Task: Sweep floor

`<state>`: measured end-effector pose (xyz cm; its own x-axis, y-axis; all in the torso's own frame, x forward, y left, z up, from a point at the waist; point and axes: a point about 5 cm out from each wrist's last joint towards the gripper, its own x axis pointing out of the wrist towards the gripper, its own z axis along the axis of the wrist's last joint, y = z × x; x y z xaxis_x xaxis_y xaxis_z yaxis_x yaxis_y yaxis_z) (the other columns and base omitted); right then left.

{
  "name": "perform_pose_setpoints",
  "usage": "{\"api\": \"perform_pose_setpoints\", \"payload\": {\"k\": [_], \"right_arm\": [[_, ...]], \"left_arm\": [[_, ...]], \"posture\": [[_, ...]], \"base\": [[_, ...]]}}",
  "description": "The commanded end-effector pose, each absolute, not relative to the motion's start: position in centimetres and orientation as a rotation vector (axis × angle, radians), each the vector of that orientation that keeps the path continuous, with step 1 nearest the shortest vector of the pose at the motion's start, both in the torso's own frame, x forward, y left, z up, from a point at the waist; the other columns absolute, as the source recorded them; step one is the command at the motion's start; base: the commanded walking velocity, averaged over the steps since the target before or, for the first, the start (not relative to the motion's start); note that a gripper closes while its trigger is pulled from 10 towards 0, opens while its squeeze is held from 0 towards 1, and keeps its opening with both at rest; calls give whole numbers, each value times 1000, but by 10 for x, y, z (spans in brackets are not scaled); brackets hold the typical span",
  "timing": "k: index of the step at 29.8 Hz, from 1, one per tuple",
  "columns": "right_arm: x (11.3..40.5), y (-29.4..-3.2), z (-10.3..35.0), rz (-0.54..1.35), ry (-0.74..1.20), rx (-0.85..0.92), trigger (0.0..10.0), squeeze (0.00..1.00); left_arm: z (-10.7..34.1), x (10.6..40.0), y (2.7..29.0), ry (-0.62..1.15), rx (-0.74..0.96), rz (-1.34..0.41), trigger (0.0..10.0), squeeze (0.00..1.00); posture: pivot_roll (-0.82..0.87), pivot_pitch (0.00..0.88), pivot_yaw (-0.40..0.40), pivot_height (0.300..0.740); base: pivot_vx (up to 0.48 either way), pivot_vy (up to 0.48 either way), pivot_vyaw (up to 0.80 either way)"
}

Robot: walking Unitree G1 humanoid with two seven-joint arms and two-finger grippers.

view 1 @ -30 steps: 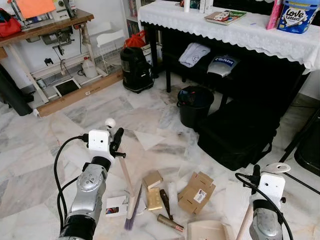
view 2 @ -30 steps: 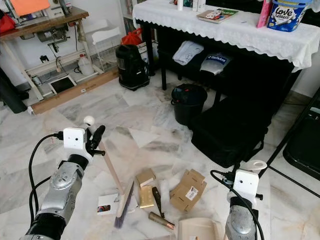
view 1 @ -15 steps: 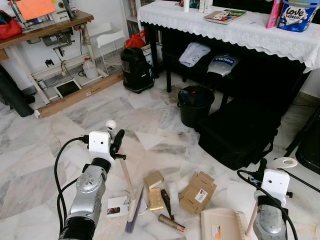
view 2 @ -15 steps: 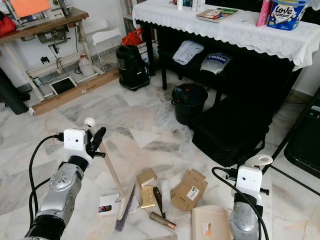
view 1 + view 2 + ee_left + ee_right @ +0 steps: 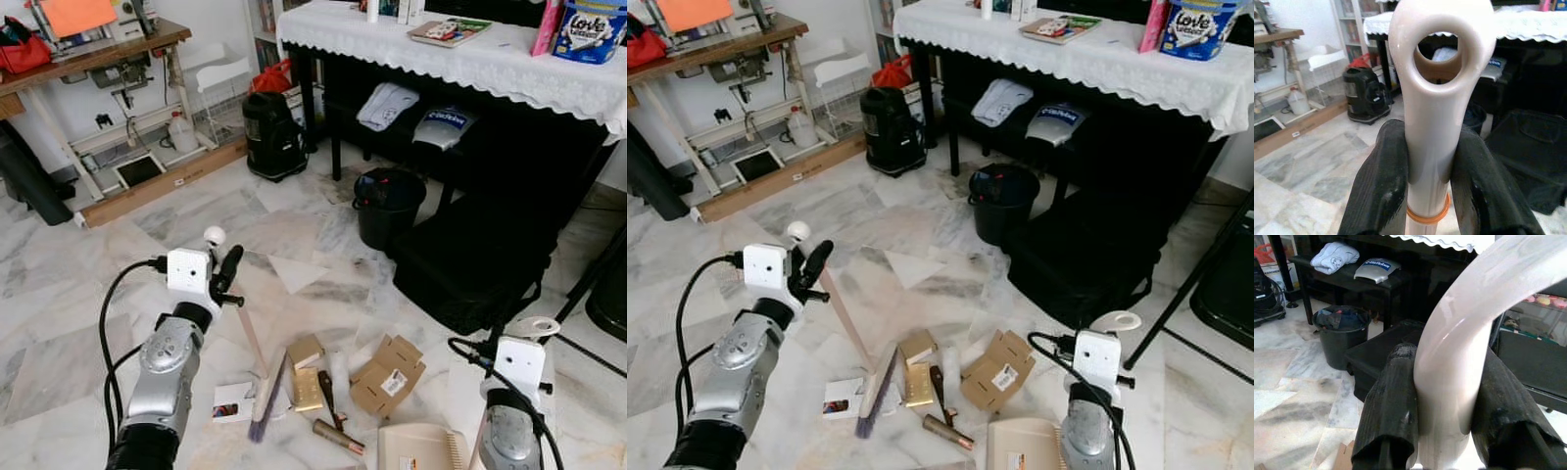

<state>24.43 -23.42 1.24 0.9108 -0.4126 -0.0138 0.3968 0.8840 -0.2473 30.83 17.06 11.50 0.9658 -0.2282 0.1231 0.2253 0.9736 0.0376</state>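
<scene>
The left gripper [image 5: 1432, 161] is clenched on the broom handle [image 5: 247, 328] just below its loop end, the black fingers [image 5: 1382, 181] pressed against either side of the pale shaft. The handle slopes down and forward to the broom head [image 5: 265, 397], which rests on the marble floor [image 5: 88, 294] at the left edge of the litter. The right gripper [image 5: 1444, 431] is likewise clamped, on the pale curved handle of the dustpan [image 5: 423, 448], whose tray sits low on the floor at the right of the litter, just in front of the robot. Between broom and dustpan lies the rubbish, none of it gathered: a small cardboard box [image 5: 304, 352], a gold packet [image 5: 307, 389], a dark tube [image 5: 338, 437], a flattened carton with a label [image 5: 387, 375], and a printed card [image 5: 232, 401] to the left of the broom head. The dustpan tray appears empty apart from a sticker, though only part of it is visible. My judgement is that the task is at an early stage: both tools are in hand and placed either side of the pile, but the sweeping itself is still to do, as is the emptying. A black bin [image 5: 388, 206] stands further off, beside a black bag [image 5: 470, 259] under the cloth-covered table [image 5: 470, 61], and would be the likely place for the sweepings.
</scene>
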Motion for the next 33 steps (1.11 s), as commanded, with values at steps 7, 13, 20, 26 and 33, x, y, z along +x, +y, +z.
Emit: {"api": "perform_pose_setpoints", "payload": {"k": [7,13,20,26,33], "right_arm": [[240,-239,11,-427,59,-294,10000,0],[246,-245,22,-466,-4,-291,10000,0],[255,-240,32,-448,-58,-315,10000,0],[258,-232,31,-428,-61,-307,10000,0],[263,-227,30,-419,-47,-308,10000,0]], "left_arm": [[121,305,171,-139,12,-252,10000,0],[123,305,169,-138,5,-261,10000,0],[123,305,168,-134,3,-269,10000,0],[124,303,168,-132,4,-273,10000,0],[126,303,169,-136,7,-278,10000,0]], "posture": [[6,0,109,740],[4,0,109,740],[8,0,109,740],[19,0,110,740],[30,0,116,740]], "base": [[0,0,0],[0,0,0],[0,0,0],[0,0,0],[0,0,0]]}}
